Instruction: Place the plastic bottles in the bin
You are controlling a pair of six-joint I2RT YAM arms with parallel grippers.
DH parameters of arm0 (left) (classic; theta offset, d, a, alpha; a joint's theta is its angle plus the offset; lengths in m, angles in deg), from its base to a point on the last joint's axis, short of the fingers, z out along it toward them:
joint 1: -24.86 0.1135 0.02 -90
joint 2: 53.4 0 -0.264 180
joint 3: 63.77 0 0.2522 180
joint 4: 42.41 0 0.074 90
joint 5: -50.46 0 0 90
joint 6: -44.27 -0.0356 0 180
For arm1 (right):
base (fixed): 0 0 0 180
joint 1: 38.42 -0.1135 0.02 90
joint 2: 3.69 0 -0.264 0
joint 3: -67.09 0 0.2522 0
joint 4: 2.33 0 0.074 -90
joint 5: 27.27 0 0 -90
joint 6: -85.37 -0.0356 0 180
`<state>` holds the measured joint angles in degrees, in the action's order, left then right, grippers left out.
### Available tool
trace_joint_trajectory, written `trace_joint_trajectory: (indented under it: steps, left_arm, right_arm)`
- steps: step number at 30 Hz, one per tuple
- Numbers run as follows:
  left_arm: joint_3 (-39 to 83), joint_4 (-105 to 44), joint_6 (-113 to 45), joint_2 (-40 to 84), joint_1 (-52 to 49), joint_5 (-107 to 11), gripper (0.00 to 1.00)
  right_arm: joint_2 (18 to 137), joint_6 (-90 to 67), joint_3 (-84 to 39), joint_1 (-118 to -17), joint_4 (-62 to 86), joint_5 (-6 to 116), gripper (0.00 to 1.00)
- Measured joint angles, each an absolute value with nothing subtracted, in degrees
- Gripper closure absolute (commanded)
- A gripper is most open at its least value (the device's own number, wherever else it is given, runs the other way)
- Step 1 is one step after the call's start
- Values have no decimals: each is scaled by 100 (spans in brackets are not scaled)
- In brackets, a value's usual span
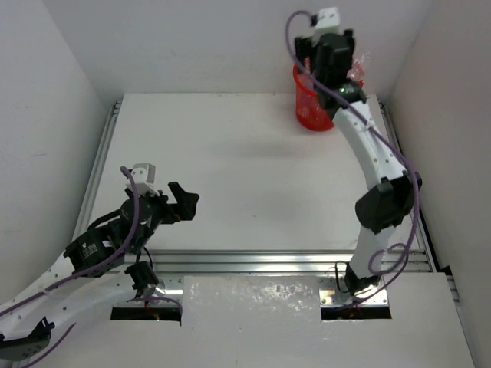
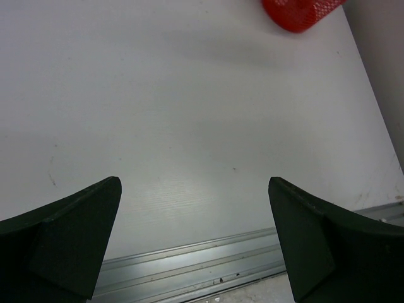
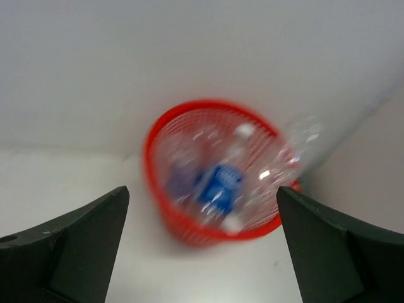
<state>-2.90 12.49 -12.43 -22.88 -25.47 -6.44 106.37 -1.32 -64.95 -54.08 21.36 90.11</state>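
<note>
The right jaws stand wide apart with nothing between them, hanging above the round red plastic mesh bin (image 3: 189,221). Inside the bin lie small clear plastic bottles (image 3: 218,183). One with a blue label and a white cap is the plainest. Another clear bottle (image 3: 297,148) seems to lean against or over the right side of the rim. The right wrist view is blurred, so how many bottles are in the bin cannot be told. From above, the bin (image 1: 311,107) stands at the far right corner of the white tabletop (image 1: 245,169), close to the back wall. The right arm (image 1: 368,146) reaches over it and hides its mouth and most of what it holds.

The left jaws are also spread wide and empty, held well above bare tabletop just beyond the aluminium rail (image 2: 189,265) at the near edge. In the left wrist view only the lower part of the bin (image 2: 297,12) shows, cut off by the top edge.
</note>
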Motion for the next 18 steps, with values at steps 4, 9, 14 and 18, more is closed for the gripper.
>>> trace_joint_trajectory:
  steps: [4,9,14,18]
  left_arm:
    - [-283,1433,-1055,-2244,-2184,-270,0]
    - [-281,1560,-957,-2139,-1858,307,0]
    - [-277,1667,-1014,-2032,-1854,677,0]
    - [-281,1641,-1088,-2026,-1854,703,0]
  right_arm:
    - [9039,-412,-4307,-6630,2777,8663,1]
    - [6392,-1310,-1302,-7143,3199,7820,1]
    - [5494,-1955,-281,-7069,4121,7695,1]
    - [5028,-2298,501,-7084,4726,7796,1]
